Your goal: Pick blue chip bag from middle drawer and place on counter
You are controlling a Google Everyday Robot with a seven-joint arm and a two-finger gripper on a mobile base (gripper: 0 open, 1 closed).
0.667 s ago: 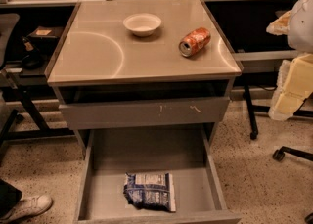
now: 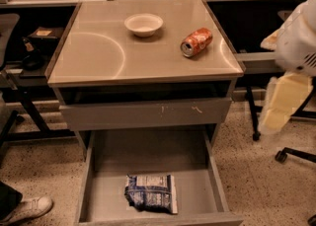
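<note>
The blue chip bag [image 2: 151, 193] lies flat on the bottom of the open middle drawer [image 2: 103, 190], near its front edge and about the middle. The beige counter [image 2: 98, 52] sits above on the grey cabinet. My gripper [image 2: 282, 105] hangs blurred at the right edge of the camera view, beside the cabinet's right side, higher than the shut drawer front. It is well apart from the bag and holds nothing that I can see.
A white bowl [image 2: 143, 24] and an orange soda can [image 2: 196, 41] on its side rest on the counter. The scratched grey drawer front [image 2: 145, 114] sits above the open drawer. Chair legs [image 2: 291, 153] stand at right, and a shoe [image 2: 27, 207] shows at lower left.
My arm and gripper have moved a little down and to the left, closer to the cabinet's right side. The bag, bowl and can have not moved.
</note>
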